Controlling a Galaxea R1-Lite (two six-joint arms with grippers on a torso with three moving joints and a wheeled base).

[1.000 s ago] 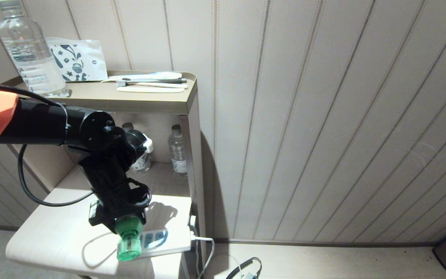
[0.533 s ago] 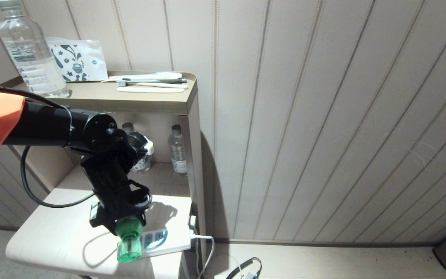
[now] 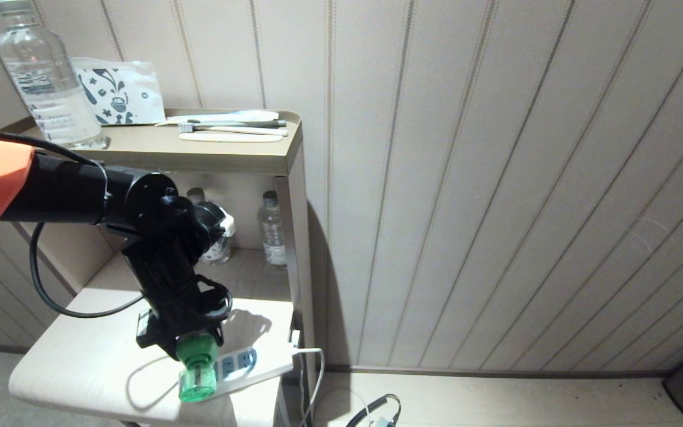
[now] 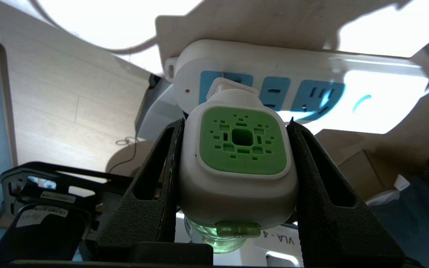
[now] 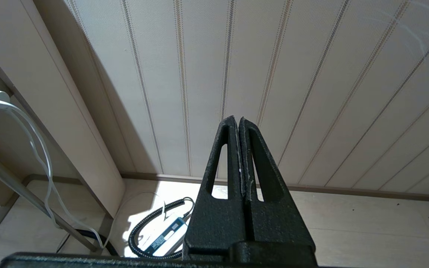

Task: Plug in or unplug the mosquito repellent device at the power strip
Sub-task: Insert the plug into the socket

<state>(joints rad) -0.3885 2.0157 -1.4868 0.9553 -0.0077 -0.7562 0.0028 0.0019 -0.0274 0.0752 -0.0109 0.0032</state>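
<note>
On the pale tabletop (image 3: 69,362) in the head view, the mosquito repellent device (image 3: 197,379) is held over the near end of the power strip (image 3: 258,363) by the left gripper (image 3: 190,341). From the left wrist, both fingers (image 4: 155,186) are seen pinching its white head, plug close to but not in the end socket; a straight pull or push along the prongs is advised. From the right wrist, the right gripper (image 5: 240,123) is seen pressed together, idle near the wall.
</note>
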